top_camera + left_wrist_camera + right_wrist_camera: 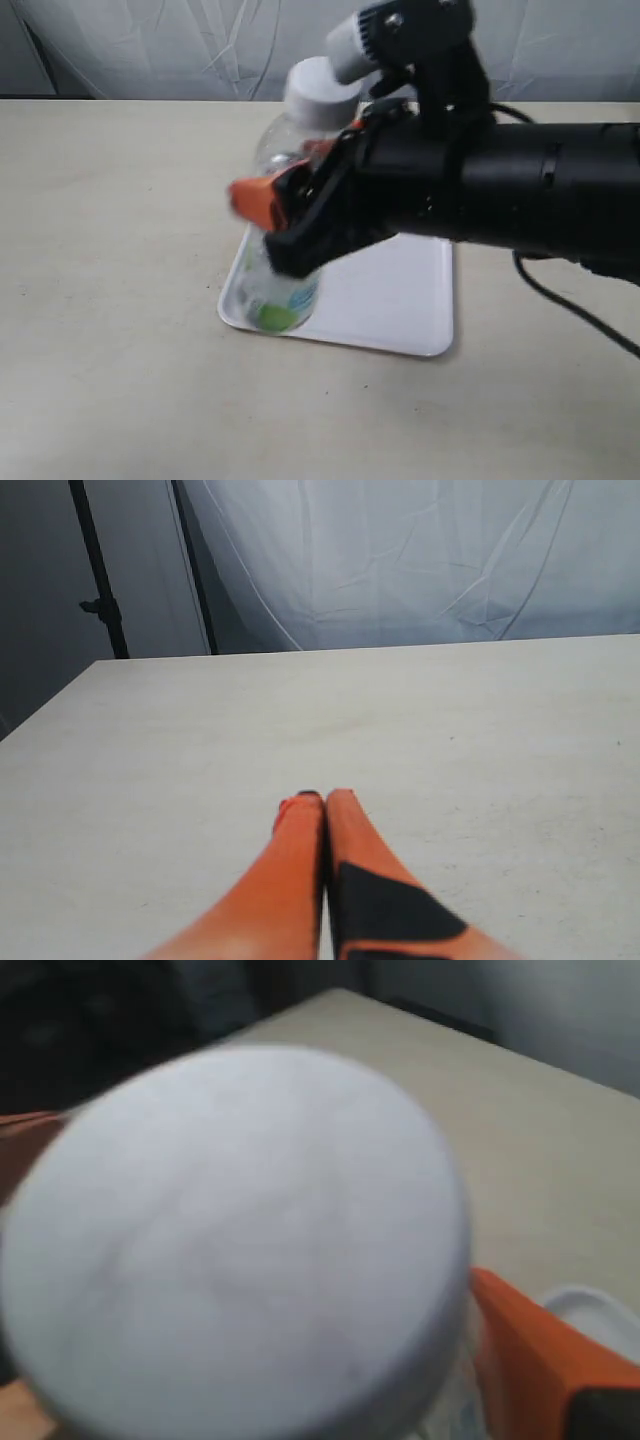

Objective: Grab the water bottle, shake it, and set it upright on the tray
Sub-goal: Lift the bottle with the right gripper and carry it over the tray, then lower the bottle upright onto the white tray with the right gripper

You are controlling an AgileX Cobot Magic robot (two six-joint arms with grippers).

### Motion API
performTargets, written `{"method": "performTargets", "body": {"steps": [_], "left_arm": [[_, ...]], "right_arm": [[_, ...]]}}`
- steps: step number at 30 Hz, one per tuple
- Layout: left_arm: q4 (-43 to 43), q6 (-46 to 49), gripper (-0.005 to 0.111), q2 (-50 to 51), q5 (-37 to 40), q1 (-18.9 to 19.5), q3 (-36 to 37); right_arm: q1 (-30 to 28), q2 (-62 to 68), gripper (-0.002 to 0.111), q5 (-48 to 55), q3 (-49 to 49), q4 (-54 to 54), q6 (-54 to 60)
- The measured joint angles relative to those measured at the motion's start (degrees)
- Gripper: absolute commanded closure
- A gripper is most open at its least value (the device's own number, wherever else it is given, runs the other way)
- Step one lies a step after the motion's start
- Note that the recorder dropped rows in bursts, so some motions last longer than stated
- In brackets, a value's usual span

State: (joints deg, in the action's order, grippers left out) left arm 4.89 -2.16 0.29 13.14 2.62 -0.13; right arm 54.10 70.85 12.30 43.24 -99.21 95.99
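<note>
The water bottle (283,290), clear with a white cap (321,92) and a green and blue label, is upright over the left end of the white tray (400,300). My right gripper (290,215) is shut on its body, one orange finger (258,200) showing on the left. Whether the bottle's base touches the tray is blurred. In the right wrist view the white cap (235,1245) fills the picture, with an orange finger (530,1350) beside it and a tray corner (590,1312) below. My left gripper (322,800) is shut on nothing, low over bare table.
The right arm (520,190), black and bulky, reaches in from the right above the tray, trailing a cable (570,305). A white backdrop (420,560) and a black stand pole (100,580) stand behind the beige table (110,250).
</note>
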Motion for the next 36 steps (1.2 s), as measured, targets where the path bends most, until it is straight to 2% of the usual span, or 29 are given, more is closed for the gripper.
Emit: {"method": "performTargets", "body": {"steps": [2,5,8,10,14,16,17,19,23,25,27,30,32,34,36], "left_arm": [[0.0,0.0,0.107,0.0,0.0,0.0,0.0],[0.0,0.0,0.107,0.0,0.0,0.0,0.0],[0.0,0.0,0.107,0.0,0.0,0.0,0.0],[0.0,0.0,0.107,0.0,0.0,0.0,0.0],[0.0,0.0,0.107,0.0,0.0,0.0,0.0],[0.0,0.0,0.107,0.0,0.0,0.0,0.0],[0.0,0.0,0.107,0.0,0.0,0.0,0.0],[0.0,0.0,0.107,0.0,0.0,0.0,0.0],[0.0,0.0,0.107,0.0,0.0,0.0,0.0],[0.0,0.0,0.107,0.0,0.0,0.0,0.0],[0.0,0.0,0.107,0.0,0.0,0.0,0.0],[0.0,0.0,0.107,0.0,0.0,0.0,0.0],[0.0,0.0,0.107,0.0,0.0,0.0,0.0],[0.0,0.0,0.107,0.0,0.0,0.0,0.0],[0.0,0.0,0.107,0.0,0.0,0.0,0.0]], "right_arm": [[0.6,-0.3,0.109,0.8,0.2,1.0,-0.1],[0.6,-0.3,0.109,-18.6,0.4,0.4,-0.6],[-0.7,-0.3,0.109,-32.0,0.6,0.0,-1.1],[-1.0,-1.1,0.109,-28.9,0.7,-0.5,-1.1],[-0.4,-0.8,0.109,-3.0,1.4,-1.1,-0.8],[0.3,-0.5,0.109,3.4,1.6,-1.0,-0.9],[0.4,-0.5,0.109,3.6,1.8,-0.8,-0.9],[0.4,-0.7,0.109,-2.7,2.0,-0.3,-0.9],[0.0,-0.6,0.109,-27.1,2.0,-0.4,-0.9],[-0.8,-0.6,0.109,-31.0,2.0,-0.5,-0.9],[-0.9,-0.8,0.109,-24.6,2.0,-0.8,-0.9],[-0.6,-0.4,0.109,-5.2,2.0,-1.0,-0.4],[0.0,0.0,0.109,3.2,2.0,0.0,0.3],[0.5,0.0,0.109,3.2,2.1,0.9,0.3],[0.5,0.0,0.109,-8.4,2.1,1.6,0.5]]}}
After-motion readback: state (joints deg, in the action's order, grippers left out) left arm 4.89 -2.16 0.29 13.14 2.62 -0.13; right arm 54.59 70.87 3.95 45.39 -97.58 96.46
